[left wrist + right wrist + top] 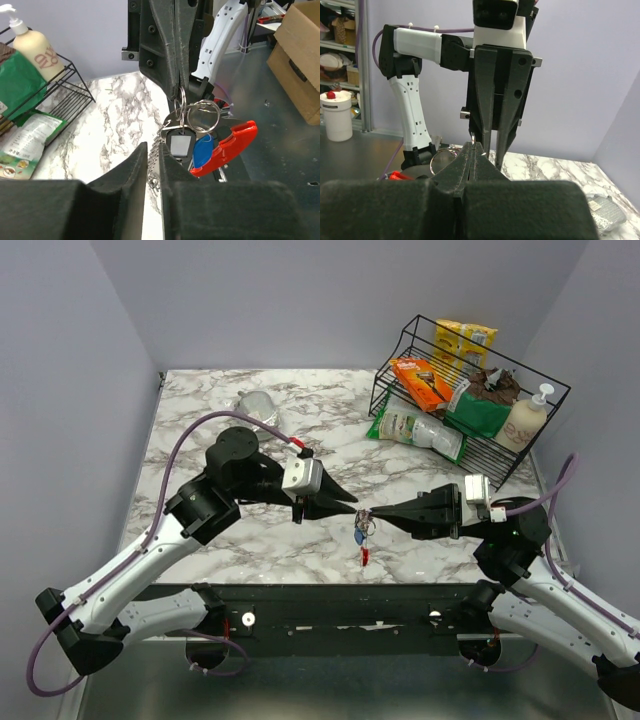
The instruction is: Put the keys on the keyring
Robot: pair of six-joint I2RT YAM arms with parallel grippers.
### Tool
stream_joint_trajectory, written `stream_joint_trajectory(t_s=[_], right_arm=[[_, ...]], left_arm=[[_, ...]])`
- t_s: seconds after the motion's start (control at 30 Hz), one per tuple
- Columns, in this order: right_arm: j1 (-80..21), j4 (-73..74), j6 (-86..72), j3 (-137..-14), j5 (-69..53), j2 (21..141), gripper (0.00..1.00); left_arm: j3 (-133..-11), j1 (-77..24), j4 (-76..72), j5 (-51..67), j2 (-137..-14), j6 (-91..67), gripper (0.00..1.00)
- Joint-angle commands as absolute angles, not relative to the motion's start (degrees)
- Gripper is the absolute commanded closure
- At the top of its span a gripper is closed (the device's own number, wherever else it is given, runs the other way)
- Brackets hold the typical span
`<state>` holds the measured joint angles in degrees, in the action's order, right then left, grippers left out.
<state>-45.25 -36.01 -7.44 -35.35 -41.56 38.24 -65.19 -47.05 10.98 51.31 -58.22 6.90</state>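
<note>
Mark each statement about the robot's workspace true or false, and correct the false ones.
1. The right claw is shut on the keyring. True.
2. The keyring lies flat on the table. False: it hangs from the right claw, above the marble.
3. A red tag hangs on the keyring. True.
4. The left claw is clamped fully shut. False: its jaws stand slightly apart.
5. The wire basket is empty. False: it holds a pump bottle and several packets.
</note>
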Motion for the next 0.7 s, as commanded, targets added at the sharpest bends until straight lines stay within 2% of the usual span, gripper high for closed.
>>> stream_joint_trajectory(t_s=[0.0, 0.07, 0.1, 0.27, 0.67], right_arm=[[-45.3, -36.7, -6.4, -37.2, -42.2, 38.0, 1.0], [-45.4, -36.7, -6.4, -37.3, -42.2, 38.0, 1.0], [-45.4, -36.7, -6.3, -37.3, -42.2, 38.1, 1.0], [-45.3, -36.7, -6.4, -37.2, -42.1, 38.3, 1.0], [-45.3, -36.8, -6.6, -36.7, -41.7, 37.9, 1.0]], left_arm=[[-65.9, -46.9, 11.9, 49.5, -54.4, 8.2, 0.62], [-65.5, -46.9, 11.1, 50.2, -53.2, 7.7, 0.52], [-65.4, -46.9, 11.0, 51.2, -53.0, 7.6, 0.51], [-65.2, -46.9, 8.6, 54.4, -53.1, 5.8, 0.5], [-65.8, -47.0, 5.5, 53.6, -56.2, 2.3, 0.65]])
